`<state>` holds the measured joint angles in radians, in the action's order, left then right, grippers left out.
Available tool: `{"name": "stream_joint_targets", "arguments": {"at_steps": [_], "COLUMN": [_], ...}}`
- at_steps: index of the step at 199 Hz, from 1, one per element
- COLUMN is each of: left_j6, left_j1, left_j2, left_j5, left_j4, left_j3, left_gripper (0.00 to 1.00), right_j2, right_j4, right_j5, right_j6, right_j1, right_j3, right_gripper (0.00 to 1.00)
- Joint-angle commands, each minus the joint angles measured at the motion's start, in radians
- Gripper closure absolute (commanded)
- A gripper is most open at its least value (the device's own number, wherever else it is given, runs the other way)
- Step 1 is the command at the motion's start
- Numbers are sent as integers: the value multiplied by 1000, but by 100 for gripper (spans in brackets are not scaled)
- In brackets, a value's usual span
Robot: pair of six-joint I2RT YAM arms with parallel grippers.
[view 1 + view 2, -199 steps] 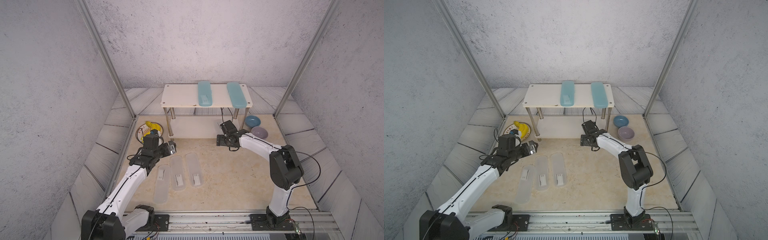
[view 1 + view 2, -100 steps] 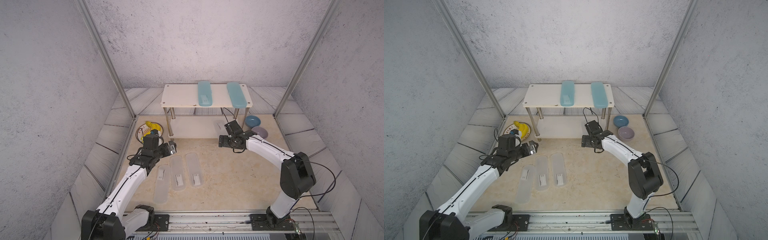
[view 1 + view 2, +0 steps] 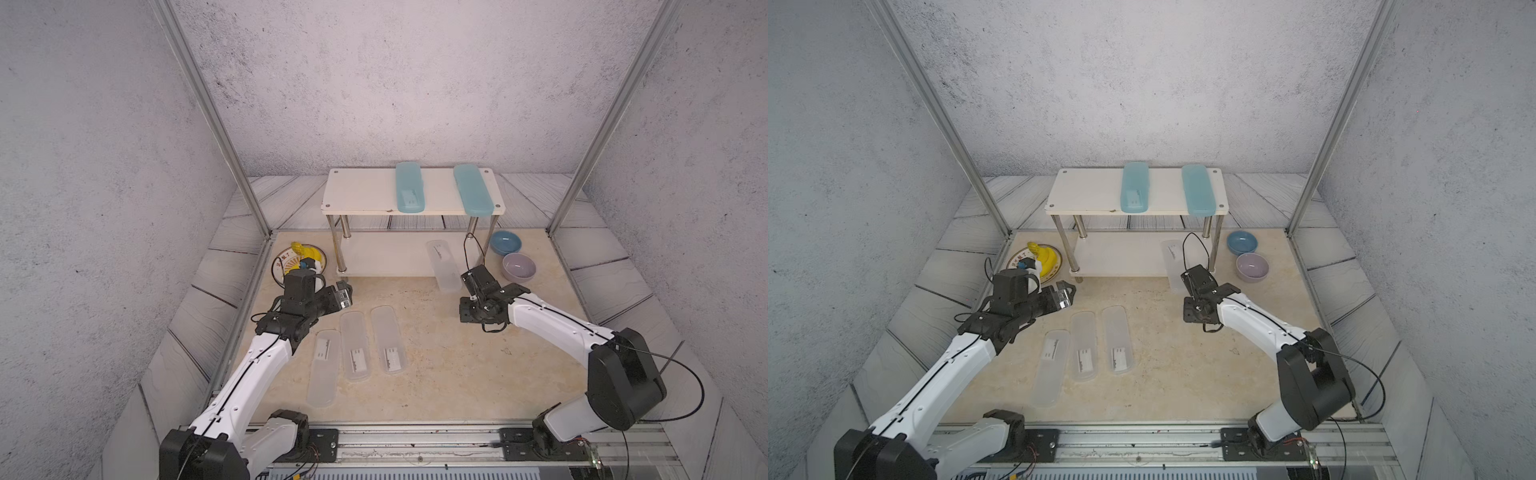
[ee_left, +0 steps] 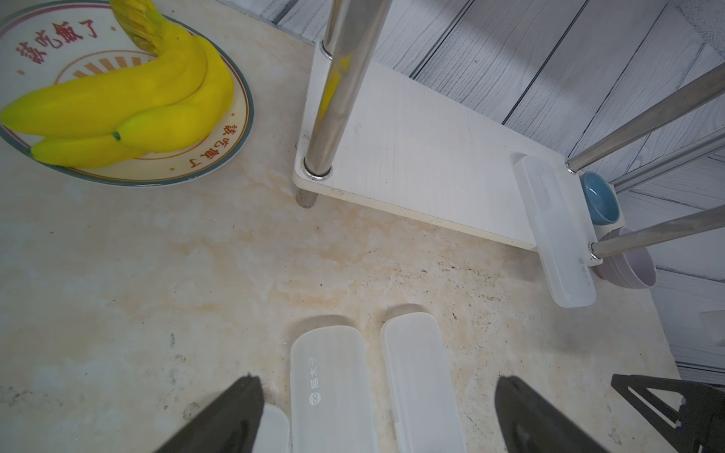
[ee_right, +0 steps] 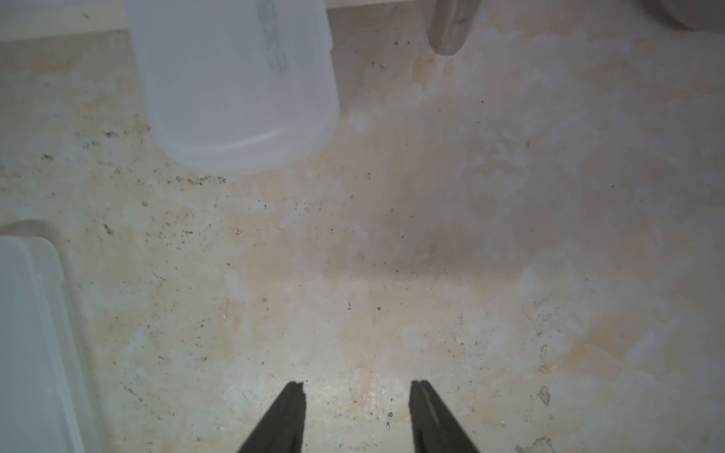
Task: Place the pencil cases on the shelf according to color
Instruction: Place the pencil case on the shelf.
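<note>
Two teal pencil cases (image 3: pixel 409 188) (image 3: pixel 472 194) lie on the top board of the shelf (image 3: pixel 357 195). One frosted case (image 3: pixel 443 265) rests on the lower board, its near end sticking out over the front edge. Three frosted cases (image 3: pixel 323 366) (image 3: pixel 354 345) (image 3: pixel 388 338) lie side by side on the table. My left gripper (image 3: pixel 343 293) hovers open over their far ends (image 4: pixel 329 376). My right gripper (image 3: pixel 478 282) sits just in front of the lower-board case (image 5: pixel 235 86), its fingertips (image 5: pixel 296 388) apart with only bare table between them.
A plate with yellow bananas (image 3: pixel 299 259) stands left of the shelf. A blue bowl (image 3: pixel 505 242) and a lilac bowl (image 3: pixel 518 267) sit to its right, close to my right gripper. Chrome legs (image 4: pixel 333 86) stand at the shelf corners.
My right arm has drawn back from the shelf toward the front, leaving the frosted case on the lower board, and its jaws have narrowed. The left arm has not moved.
</note>
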<state>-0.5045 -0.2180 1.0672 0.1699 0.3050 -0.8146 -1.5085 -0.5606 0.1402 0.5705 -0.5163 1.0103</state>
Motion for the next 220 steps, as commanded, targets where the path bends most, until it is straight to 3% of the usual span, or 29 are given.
{"name": "stream_joint_targets", "arguments": {"at_steps": [1,65,146,220], "left_j6": [4,7,11,19], "left_j1": [6,6,6,6], "left_j2": [-3,-17,-13,-17], "left_j5": [13,7,6,0], "left_j4": [-7,16,24,34], "left_j3": [2,2,-5,1], "left_gripper": [1,1,1,2], "right_j2": [-10,-212,-361,-455], "right_j4": [96,198,208,218], "right_j5": [-64,-99,-68,-159], "right_j6": [33,30,-8,-15], "right_j1": [-5,-2,31,54], "right_j3": [-41,87,252,389], "right_gripper": [59,67,66,65]}}
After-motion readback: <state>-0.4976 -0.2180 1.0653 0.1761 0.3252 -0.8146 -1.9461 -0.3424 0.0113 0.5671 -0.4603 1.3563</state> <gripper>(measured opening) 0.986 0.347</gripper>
